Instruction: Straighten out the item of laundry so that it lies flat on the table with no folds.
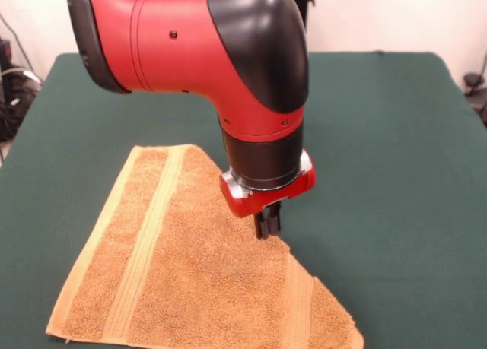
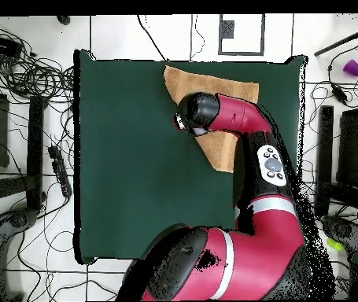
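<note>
Fingers (image 1: 267,226) closed at towel (image 1: 190,273) edge, no legible txt.

Lighting: even, bright, diffuse from above. Glare: soft sheen on the arm (image 1: 251,45). Shadows: faint on the table (image 1: 396,136) beneath the arm.

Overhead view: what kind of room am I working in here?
Most likely a robotics lab or test cell, not a home. A green table stands alone on a pale tiled floor, loose cables lie around it, and the only thing on it is a towel under the robot's hand.
</note>
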Motion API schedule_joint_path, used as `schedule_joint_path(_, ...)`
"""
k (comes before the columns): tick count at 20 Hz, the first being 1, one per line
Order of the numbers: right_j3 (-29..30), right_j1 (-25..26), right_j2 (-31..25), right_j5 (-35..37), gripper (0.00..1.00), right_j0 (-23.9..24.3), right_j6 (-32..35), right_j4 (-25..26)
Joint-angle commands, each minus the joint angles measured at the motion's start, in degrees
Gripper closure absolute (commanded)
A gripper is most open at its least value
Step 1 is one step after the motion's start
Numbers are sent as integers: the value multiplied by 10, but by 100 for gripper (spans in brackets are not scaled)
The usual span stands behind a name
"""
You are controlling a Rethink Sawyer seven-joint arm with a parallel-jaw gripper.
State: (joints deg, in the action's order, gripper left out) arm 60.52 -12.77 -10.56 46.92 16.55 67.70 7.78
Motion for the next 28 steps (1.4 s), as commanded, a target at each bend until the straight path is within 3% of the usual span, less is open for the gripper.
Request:
schedule_joint_path(1, 54, 25, -22, -2, 100, -20, 106, -18)
schedule_joint_path(9, 91, 11, -31, 6, 100, -21, 141, -57)
schedule_joint_path(16, 89, -1, -13, 63, 100, -40, 179, -90)
schedule_joint_path(22, 171, -41, -15, 10, 100, -41, 217, -136)
schedule_joint_path(28, 224, -57, -29, 23, 100, -21, 238, -216)
